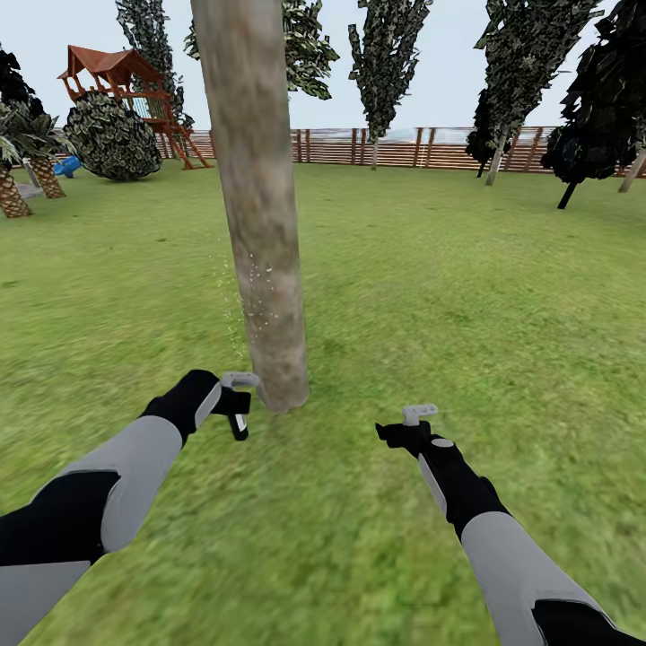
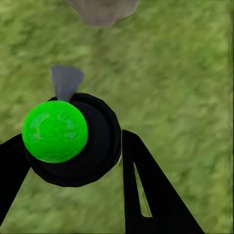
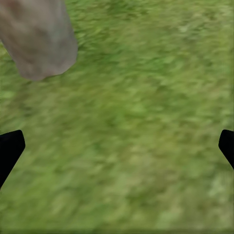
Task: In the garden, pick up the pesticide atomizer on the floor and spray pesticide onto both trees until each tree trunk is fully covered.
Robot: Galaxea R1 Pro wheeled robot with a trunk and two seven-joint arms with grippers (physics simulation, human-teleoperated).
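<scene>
A thick, mottled beige-grey tree trunk (image 1: 260, 224) rises from the lawn just ahead of me, its base close to my left hand. Fine pale droplets (image 1: 240, 296) speckle the air and bark on its left side. My left gripper (image 1: 239, 393) is shut on the pesticide atomizer (image 1: 239, 422), small and black, right beside the trunk's foot. In the left wrist view the atomizer's round black body (image 2: 95, 146) with a bright green cap (image 2: 54, 130) and a grey nozzle (image 2: 66, 80) sits between the fingers (image 2: 146, 195), facing the trunk's base (image 2: 102, 9). My right gripper (image 1: 418, 415) hovers open over grass, its fingertips (image 3: 9, 151) wide apart, with the trunk (image 3: 39, 44) off to one side.
Green lawn stretches to a brown slat fence (image 1: 404, 148) at the back. A wooden play structure (image 1: 126, 81), a round bush (image 1: 112, 139) and short palms (image 1: 13, 188) stand far left. Dark conifers (image 1: 386, 54) line the fence, and a black one (image 1: 592, 117) stands far right.
</scene>
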